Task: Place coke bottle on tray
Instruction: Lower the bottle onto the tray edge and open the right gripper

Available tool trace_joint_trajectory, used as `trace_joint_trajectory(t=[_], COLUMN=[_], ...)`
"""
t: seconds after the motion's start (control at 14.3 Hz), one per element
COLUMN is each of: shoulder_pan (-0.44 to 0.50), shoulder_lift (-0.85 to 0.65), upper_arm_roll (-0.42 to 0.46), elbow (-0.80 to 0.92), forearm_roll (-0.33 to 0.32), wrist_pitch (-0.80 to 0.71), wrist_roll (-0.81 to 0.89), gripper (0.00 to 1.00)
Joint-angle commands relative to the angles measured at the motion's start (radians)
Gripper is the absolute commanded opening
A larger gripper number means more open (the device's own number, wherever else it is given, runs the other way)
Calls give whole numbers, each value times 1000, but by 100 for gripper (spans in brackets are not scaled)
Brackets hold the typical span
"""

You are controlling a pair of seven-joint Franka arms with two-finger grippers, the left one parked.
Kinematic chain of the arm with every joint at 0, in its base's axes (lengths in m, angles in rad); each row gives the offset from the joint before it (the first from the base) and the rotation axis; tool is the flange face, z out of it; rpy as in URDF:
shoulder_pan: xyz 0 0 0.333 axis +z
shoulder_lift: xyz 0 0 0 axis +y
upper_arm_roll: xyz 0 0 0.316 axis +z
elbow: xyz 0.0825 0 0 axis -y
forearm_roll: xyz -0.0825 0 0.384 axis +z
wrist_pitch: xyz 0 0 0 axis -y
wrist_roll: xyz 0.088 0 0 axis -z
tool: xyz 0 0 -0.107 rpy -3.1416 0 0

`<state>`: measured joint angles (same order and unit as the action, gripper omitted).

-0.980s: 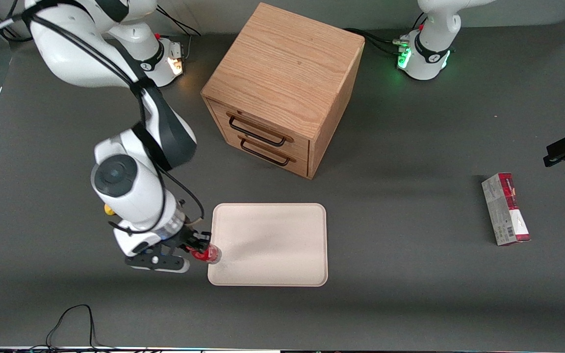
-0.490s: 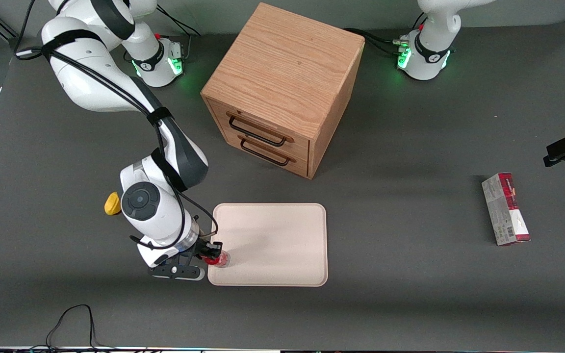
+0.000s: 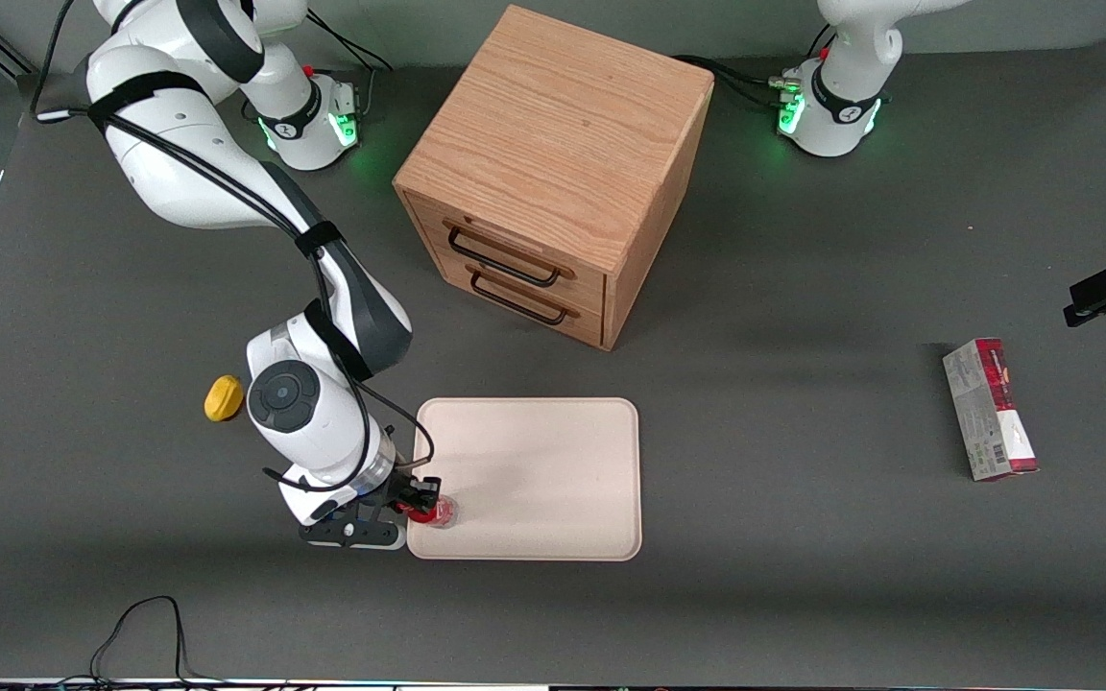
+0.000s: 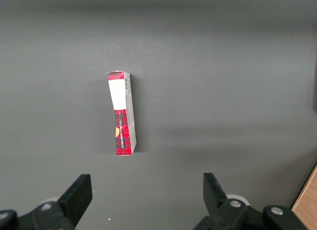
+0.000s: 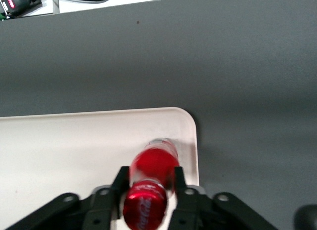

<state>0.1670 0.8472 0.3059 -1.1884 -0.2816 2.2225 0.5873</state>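
My right gripper point(image 3: 423, 507) is opening around the coke bottle point(image 3: 435, 511), a small red bottle with a red cap and a clear base. It has the bottle over the corner of the cream tray point(image 3: 553, 461) that is nearest the front camera, at the working arm's end. In the right wrist view the bottle point(image 5: 151, 178) sits between the two black fingers point(image 5: 119, 183) of the gripper point(image 5: 148, 183), its clear base over the tray's rounded corner point(image 5: 74, 151). I cannot tell whether the base touches the tray.
A wooden drawer cabinet point(image 3: 558, 173) stands farther from the camera than the tray. A small yellow object point(image 3: 223, 397) lies on the table beside the working arm. A red-and-grey carton point(image 3: 989, 409) lies toward the parked arm's end, also in the left wrist view point(image 4: 122, 114).
The right arm has lowered the bottle over the tray's corner. The yellow object, half hidden by the arm before, now shows fully.
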Motion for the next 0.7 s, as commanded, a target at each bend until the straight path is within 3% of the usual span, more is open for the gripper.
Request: trace_joint_trajectory(t=[0.0, 0.42, 0.56, 0.63], shoulder_pan=[-7, -1, -1, -1], shoulder_lift=[-14, -117, -190, -229], upper_arm_roll=[6, -11, -50, -74], elbow=[-7, -3, -11, -14], forearm_roll=[-21, -19, 2, 43], wrist_pitch=[16, -79, -195, -243], wrist_roll=[3, -3, -17, -41], gripper=[100, 100, 100, 100])
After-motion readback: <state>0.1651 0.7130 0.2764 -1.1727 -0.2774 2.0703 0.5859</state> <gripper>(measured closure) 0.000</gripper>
